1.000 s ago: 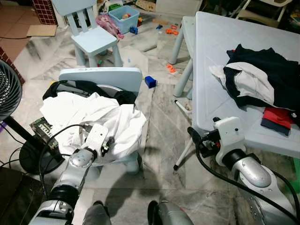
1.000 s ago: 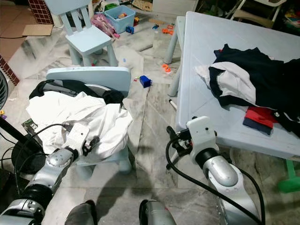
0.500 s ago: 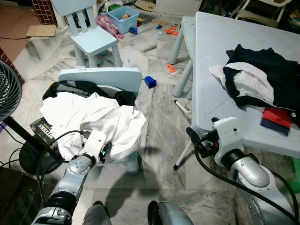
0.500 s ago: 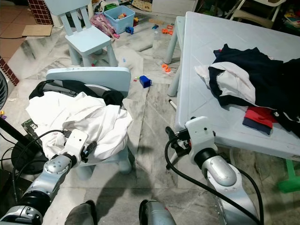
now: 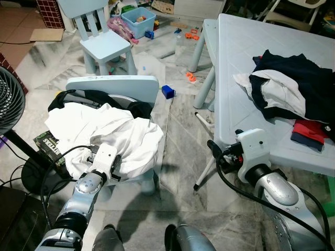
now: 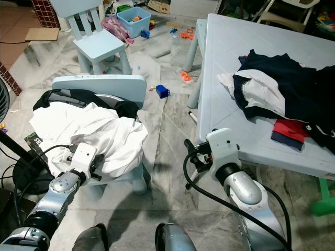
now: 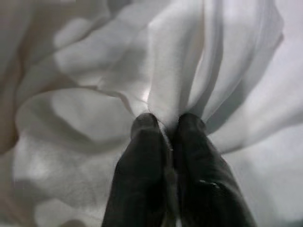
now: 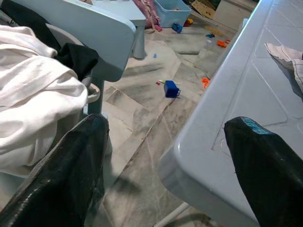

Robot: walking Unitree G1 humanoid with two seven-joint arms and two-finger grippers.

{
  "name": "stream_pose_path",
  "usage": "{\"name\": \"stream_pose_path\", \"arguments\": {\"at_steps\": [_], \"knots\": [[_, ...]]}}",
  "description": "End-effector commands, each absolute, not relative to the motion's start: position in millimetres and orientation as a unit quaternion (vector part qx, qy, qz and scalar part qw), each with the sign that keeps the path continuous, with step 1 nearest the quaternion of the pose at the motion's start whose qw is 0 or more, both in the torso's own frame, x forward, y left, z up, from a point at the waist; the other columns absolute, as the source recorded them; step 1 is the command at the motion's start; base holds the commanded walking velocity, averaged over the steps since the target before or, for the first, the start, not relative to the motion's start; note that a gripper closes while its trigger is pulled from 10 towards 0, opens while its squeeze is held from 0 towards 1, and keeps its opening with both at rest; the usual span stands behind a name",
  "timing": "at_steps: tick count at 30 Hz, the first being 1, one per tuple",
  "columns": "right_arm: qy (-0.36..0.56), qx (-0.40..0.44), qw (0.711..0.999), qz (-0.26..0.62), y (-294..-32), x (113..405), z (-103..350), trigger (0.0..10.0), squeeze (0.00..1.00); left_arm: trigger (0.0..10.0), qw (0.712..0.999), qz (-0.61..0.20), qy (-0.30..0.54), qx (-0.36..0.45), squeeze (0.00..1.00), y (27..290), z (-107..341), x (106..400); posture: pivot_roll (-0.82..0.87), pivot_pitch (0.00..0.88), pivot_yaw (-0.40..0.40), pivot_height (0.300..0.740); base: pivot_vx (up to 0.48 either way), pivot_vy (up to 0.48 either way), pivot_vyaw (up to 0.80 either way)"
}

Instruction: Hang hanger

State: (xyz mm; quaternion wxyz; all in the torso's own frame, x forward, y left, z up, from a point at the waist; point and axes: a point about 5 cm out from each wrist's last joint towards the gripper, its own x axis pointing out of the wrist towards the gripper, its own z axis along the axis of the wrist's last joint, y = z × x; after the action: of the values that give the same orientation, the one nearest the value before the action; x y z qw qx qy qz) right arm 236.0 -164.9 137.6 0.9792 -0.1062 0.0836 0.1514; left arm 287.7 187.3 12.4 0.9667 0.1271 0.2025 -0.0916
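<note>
Soft white cloth (image 7: 180, 61) bunches, pinched in left claw (image 7: 164, 124); right claw (image 8: 165, 156) gapes wide.

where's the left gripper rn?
The left gripper is low on the robot's left, at the front edge of the white garment heaped on the near light-blue chair, fingers pinched shut on a fold of it.

Head pair looks steeply down; both share the chair (image 5: 112, 83) — wrist cameras sit close.
</note>
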Motion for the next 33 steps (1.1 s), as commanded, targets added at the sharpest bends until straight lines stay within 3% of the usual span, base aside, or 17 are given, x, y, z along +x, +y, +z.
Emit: {"name": "stream_pose_path", "arguments": {"at_steps": [1, 10, 12, 17, 22, 26, 28, 32, 33], "knots": [[0.079, -0.104, 0.980, 0.151, -165, 239, 138, 10.0, 0.00, 0.0, 0.977, -0.070, 0.162, 0.115, 0.00, 189, 29, 301, -0.11, 0.105, -0.118, 0.740, 0.000, 0.000, 0.00], [0.070, -0.092, 0.982, 0.147, -156, 248, 134, 10.0, 0.00, 0.0, 0.991, -0.043, 0.077, 0.099, 0.00, 193, 72, 332, -0.08, 0.074, -0.086, 0.740, 0.000, 0.000, 0.00], [0.064, -0.085, 0.985, 0.137, -155, 252, 133, 10.0, 0.00, 0.0, 0.996, -0.042, 0.007, 0.085, 0.00, 188, 106, 350, -0.07, 0.059, -0.073, 0.740, 0.000, 0.000, 0.00], [0.057, -0.077, 0.987, 0.129, -154, 257, 132, 10.0, 0.00, 0.0, 0.994, -0.059, -0.064, 0.073, 0.00, 174, 144, 367, -0.05, 0.040, -0.062, 0.740, 0.000, 0.000, 0.00], [0.046, -0.070, 0.989, 0.123, -148, 268, 130, 10.0, 0.00, 0.0, 0.962, -0.120, -0.235, 0.072, 0.00, 136, 249, 394, -0.02, 0.012, -0.052, 0.740, 0.000, 0.000, 0.00], [0.040, -0.066, 0.990, 0.119, -146, 273, 130, 10.0, 0.00, 0.0, 0.948, -0.126, -0.285, 0.056, 0.00, 128, 291, 399, -0.01, 0.000, -0.043, 0.740, 0.000, 0.000, 0.00], [0.031, -0.061, 0.991, 0.114, -144, 278, 131, 10.0, 0.00, 0.0, 0.929, -0.127, -0.343, 0.058, 0.00, 123, 341, 400, 0.00, 0.000, -0.037, 0.740, 0.000, 0.000, 0.00], [0.026, -0.060, 0.991, 0.114, -142, 281, 130, 10.0, 0.00, 0.0, 0.916, -0.119, -0.380, 0.051, 0.00, 125, 378, 398, 0.01, 0.000, -0.033, 0.740, 0.000, 0.000, 0.00], [0.020, -0.057, 0.992, 0.111, -141, 283, 131, 10.0, 0.00, 0.0, 0.901, -0.116, -0.415, 0.052, 0.00, 127, 402, 392, 0.01, 0.000, -0.029, 0.740, 0.000, 0.000, 0.00]]}}
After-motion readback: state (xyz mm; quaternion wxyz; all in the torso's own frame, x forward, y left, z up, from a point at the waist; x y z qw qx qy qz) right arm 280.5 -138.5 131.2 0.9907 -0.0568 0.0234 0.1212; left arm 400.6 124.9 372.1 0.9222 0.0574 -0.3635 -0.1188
